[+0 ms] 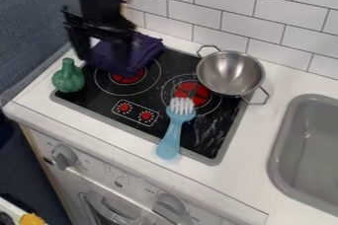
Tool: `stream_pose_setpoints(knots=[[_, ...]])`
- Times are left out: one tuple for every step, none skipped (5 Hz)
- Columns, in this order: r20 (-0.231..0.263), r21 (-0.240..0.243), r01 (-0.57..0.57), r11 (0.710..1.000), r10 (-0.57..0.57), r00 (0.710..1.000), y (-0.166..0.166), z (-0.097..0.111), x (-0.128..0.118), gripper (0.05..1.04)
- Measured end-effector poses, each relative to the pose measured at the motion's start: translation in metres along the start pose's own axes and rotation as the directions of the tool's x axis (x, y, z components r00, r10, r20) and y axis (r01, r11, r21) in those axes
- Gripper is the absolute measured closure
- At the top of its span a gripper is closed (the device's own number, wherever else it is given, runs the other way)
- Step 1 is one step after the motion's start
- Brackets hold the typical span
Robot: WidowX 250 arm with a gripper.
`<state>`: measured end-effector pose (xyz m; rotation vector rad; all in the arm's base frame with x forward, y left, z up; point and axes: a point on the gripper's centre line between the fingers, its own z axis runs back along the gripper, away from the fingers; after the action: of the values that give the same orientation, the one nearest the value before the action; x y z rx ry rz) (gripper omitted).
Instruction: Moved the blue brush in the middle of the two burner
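My gripper (pixel 103 51) hangs at the upper left over the stove's back left corner, above a purple cloth, with its fingers apart. The blue brush (pixel 173 132) lies on the front of the black stove, well to the right of and below the gripper in the view. Its white bristles point toward the back and overlap the front left edge of the right burner (pixel 192 94). The handle's rounded end rests at the stove's front edge. The left burner (pixel 128 76) is partly covered by the cloth.
The folded purple cloth (pixel 135 54) lies at the stove's back left. A green vase-shaped object (pixel 68 77) stands on the left edge. A metal two-handled pot (pixel 230 73) sits at the back right, and a grey sink (pixel 282 155) is farther right. White tiles rise behind.
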<state>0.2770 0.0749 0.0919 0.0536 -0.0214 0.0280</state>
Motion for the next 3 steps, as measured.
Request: stream_pose_setpoints(knots=[[-0.043, -0.038, 0.013, 0.999, -0.015, 0.999, -0.043, -0.013, -0.013, 0.083], [-0.084, -0.049, 0.019, 0.999, -0.023, 0.996, -0.072, -0.037, -0.020, 0.083], [-0.135, -0.055, 0.038, 0.998, -0.045, 0.990, -0.093, -0.067, -0.026, 0.083]])
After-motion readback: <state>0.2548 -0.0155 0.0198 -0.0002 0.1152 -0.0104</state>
